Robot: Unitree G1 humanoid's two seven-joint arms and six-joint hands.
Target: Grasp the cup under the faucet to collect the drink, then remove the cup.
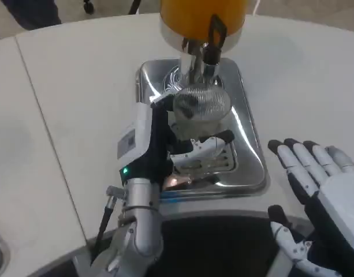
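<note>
A clear ribbed cup stands on the steel drip tray right under the faucet of the orange drink dispenser. My left hand reaches in from the cup's left side, and its fingers wrap around the cup's lower part, gripping it. The cup's base is hidden behind those fingers. My right hand hovers over the white table to the right of the tray, fingers spread, holding nothing.
The dispenser's black tap handle sticks out above the cup. The tray has a slotted grate near its front. A table seam runs diagonally on the left. The table's front edge lies just below the tray.
</note>
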